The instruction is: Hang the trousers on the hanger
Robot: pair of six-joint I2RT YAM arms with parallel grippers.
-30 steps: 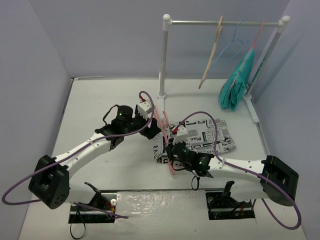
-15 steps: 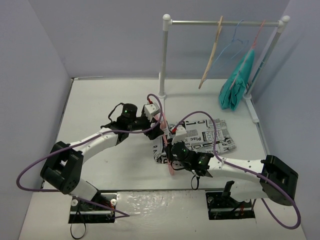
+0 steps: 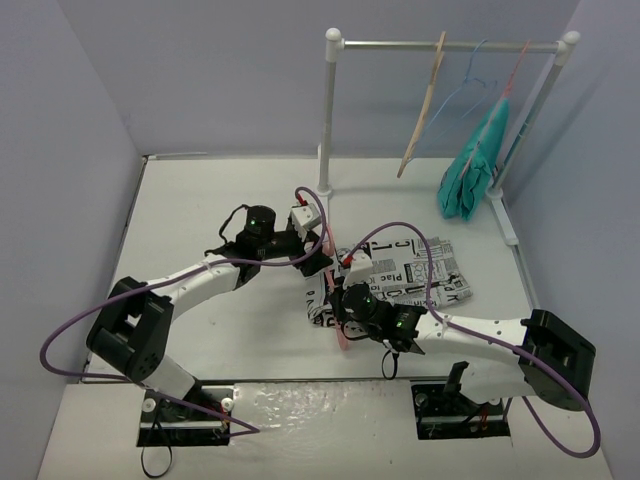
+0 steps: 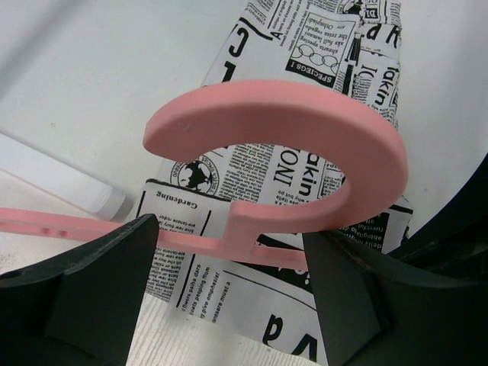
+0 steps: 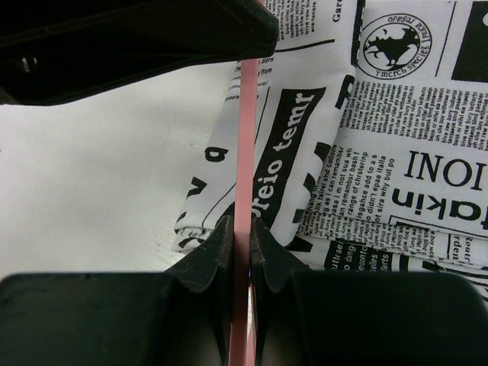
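1. From above, we see the white newspaper-print fabric trousers (image 3: 405, 275) lying folded on the white table (image 3: 200, 200), right of centre.
2. The thick pink plastic hanger (image 3: 327, 235) lies along the left edge of the trousers, its length running from the far side toward the arm bases.
3. The left gripper (image 3: 318, 262) sits at the hanger's middle. The right gripper (image 3: 341, 302) is just nearer the bases, also on the hanger.
4. At the back, a white metal clothes rail (image 3: 450, 45) carries a tan wooden-looking hanger (image 3: 420, 115), a thin blue wire hanger (image 3: 470, 85) and a plain teal garment (image 3: 470, 170).
5. On the left wrist camera, we see the hanger's curved hook (image 4: 282, 114) arching over the trousers (image 4: 320, 53).
6. The left gripper (image 4: 230, 229) has its black fingers (image 4: 84, 297) spread wide on either side of the hanger's neck. Printed cloth shows in the gap, so the jaws are not closed on it.
7. On the right wrist camera, the right gripper (image 5: 242, 229) is pinched tight on the hanger (image 5: 244, 137), which we see edge-on as a narrow pink strip.
8. The trousers (image 5: 412, 168) lie under and to the right of that strip, with bare table (image 5: 91, 168) to its left.
9. The black body of the left gripper (image 5: 130, 38) crosses the top of this view.
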